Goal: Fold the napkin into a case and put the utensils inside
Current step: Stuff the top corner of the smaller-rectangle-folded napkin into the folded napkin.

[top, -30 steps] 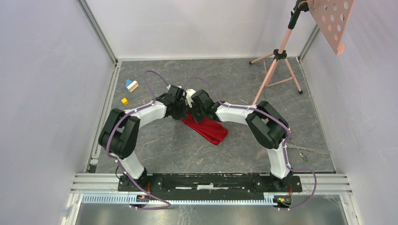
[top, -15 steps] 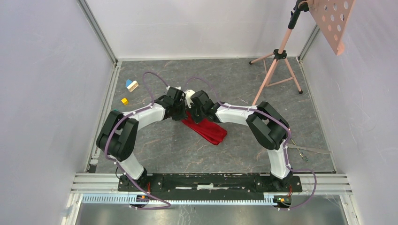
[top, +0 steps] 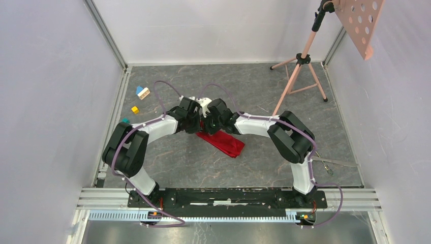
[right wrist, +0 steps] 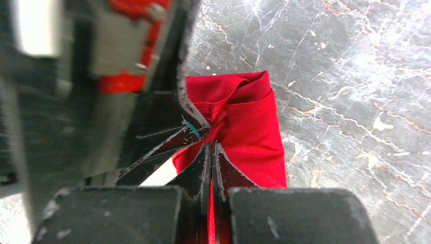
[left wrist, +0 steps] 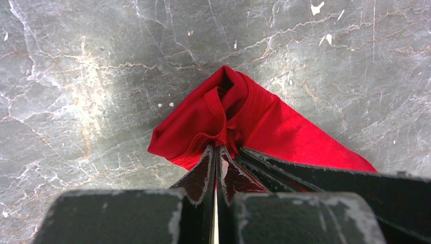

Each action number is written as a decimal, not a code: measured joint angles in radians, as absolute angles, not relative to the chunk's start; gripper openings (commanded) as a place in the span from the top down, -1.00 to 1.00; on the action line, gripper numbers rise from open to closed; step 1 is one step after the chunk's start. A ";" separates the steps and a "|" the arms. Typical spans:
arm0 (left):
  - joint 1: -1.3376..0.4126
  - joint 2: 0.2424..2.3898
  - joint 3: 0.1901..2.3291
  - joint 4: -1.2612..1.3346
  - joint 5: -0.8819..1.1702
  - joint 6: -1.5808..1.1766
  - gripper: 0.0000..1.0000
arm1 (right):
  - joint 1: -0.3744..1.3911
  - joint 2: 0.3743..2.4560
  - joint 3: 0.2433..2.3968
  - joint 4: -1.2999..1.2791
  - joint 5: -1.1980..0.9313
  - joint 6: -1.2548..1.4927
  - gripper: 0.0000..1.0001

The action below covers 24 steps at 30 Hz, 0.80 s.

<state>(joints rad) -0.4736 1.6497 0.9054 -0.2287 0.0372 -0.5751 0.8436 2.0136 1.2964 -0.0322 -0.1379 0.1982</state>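
Leaning in over the grey marbled bench (top: 167,162), both of my arms are meeting above its middle, and they are sitting a little nearer to my bases than they were a second ago. The napkin (top: 224,144) is lying on the bench beneath that meeting point as a long, narrow red bundle. It is trailing from my wrists back toward the right arm's side, and it is not yet looking like a tidy case.

The real change is happening at its far end. My right fingers (right wrist: 206,155) have been closing over the last second and are now pressing fully together, pinching a ridge of red cloth between the tips. My left fingers (left wrist: 213,157) are staying as they were, clamped flat on the same bunched end from the other side, so the two pairs are crowding almost against each other. Between them the cloth is puckering up into a small raised hood.

I am judging that, with both pairs now holding that end, I am getting ready to draw it over or apart for the next fold, and that slipping on such thin fabric is the thing to be watching.

The utensils (top: 330,163) are waiting as slim silver pieces near the bench's right edge, well apart from the napkin, so the loading step is not yet starting. I am not making out a gold spoon there.
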 measured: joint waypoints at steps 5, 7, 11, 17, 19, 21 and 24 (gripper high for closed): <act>-0.474 1.600 0.878 -0.230 0.036 -0.575 0.95 | 0.826 2.023 1.235 0.060 -0.176 0.243 0.98; -0.475 1.578 0.872 -0.230 0.031 -0.575 0.95 | 0.817 2.027 1.225 0.086 -0.194 0.259 0.96; -0.476 1.570 0.871 -0.229 0.027 -0.577 0.95 | 0.808 2.027 1.213 0.110 -0.217 0.270 0.94; -0.476 1.570 0.870 -0.225 0.029 -0.592 0.95 | 0.806 2.026 1.206 0.125 -0.242 0.270 0.87; -0.475 1.571 0.866 -0.212 0.038 -0.593 0.94 | 0.805 2.026 1.203 0.134 -0.257 0.270 0.87; -0.476 1.586 0.867 -0.196 0.054 -0.599 0.88 | 0.802 2.030 1.200 0.146 -0.273 0.276 0.87; -0.471 1.634 0.873 -0.180 0.052 -0.611 0.52 | 0.789 2.040 1.198 0.160 -0.297 0.291 0.86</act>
